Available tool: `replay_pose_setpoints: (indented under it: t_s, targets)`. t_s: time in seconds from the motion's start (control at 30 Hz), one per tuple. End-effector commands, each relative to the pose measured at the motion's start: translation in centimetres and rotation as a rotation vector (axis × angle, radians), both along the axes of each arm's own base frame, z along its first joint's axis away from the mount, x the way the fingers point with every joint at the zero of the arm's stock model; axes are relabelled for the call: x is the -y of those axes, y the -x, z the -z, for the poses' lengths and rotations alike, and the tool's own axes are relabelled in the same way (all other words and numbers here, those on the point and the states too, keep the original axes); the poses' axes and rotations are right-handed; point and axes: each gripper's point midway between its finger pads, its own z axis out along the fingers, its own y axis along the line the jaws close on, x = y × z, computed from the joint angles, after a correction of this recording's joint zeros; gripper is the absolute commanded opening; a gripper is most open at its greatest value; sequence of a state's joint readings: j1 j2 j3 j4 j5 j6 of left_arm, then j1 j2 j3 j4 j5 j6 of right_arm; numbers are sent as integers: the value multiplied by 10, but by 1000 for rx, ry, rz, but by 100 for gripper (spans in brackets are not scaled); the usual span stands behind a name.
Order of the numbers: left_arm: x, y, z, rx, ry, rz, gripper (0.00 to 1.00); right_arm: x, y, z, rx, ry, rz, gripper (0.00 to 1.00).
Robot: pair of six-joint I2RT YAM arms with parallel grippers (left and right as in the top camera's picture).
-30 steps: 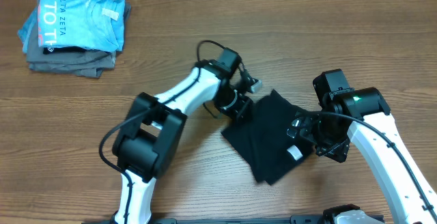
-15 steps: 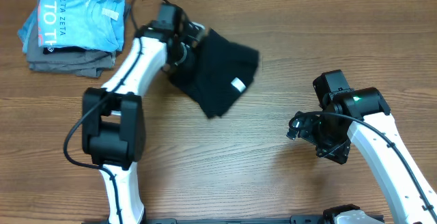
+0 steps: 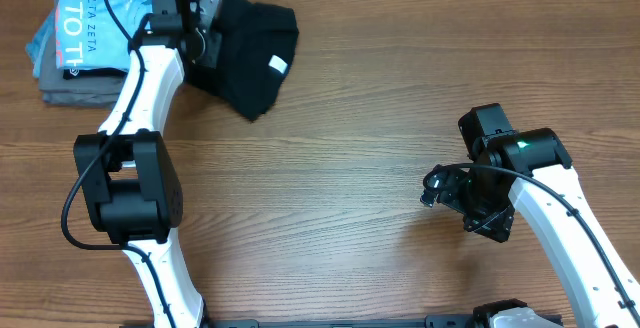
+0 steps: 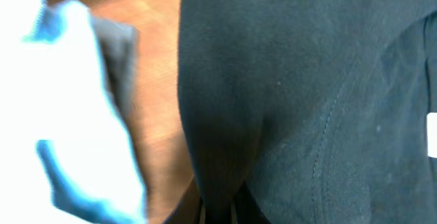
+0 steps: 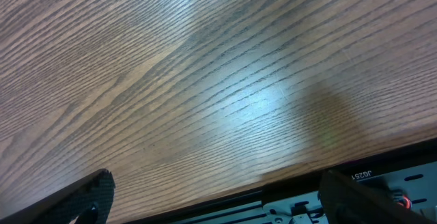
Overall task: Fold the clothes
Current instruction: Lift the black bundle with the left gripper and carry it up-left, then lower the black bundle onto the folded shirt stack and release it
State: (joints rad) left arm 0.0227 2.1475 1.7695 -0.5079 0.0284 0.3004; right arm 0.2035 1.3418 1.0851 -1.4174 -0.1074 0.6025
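Left jaws were clamped shut on a pinch of the shirt (the wrist cam was just over half black fabric, with the pinch right at the bottom edge). Right jaws were spread wide with nothing in them, just bare table below, well apart from everything else. Overhead, the shirt sat bunched at the far left of the table, white tag showing, just beside the blue tee on the grey pile. I couldn't tell if it was lifted or dragging. My worry: it was held by one bunched edge only, so the folds could've slumped open. It might also have shoved the blue tee crooked, being that close.
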Motion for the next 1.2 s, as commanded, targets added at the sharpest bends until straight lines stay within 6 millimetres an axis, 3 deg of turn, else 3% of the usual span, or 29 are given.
replay_pose_setpoints:
  t_s: [0.0, 0.23, 0.37, 0.73, 1.17]
  targets:
    - [-14, -24, -40, 105, -100, -17, 4, 0, -6, -8, 35, -5, 15, 100]
    - [-46, -32, -95, 181, -183, -171, 4, 0, -5, -8, 30, -4, 29, 100]
    - [-73, -30, -112, 207, -167, -275, 4, 0, -3, -8, 24, -3, 29, 100]
    - [-161, -7, -109, 216, -4, -603, 4, 0, -3, -8, 23, -3, 30, 100]
    - [-206, 7, -110, 232, 17, -709, 4, 0, -3, -8, 22, -3, 33, 100]
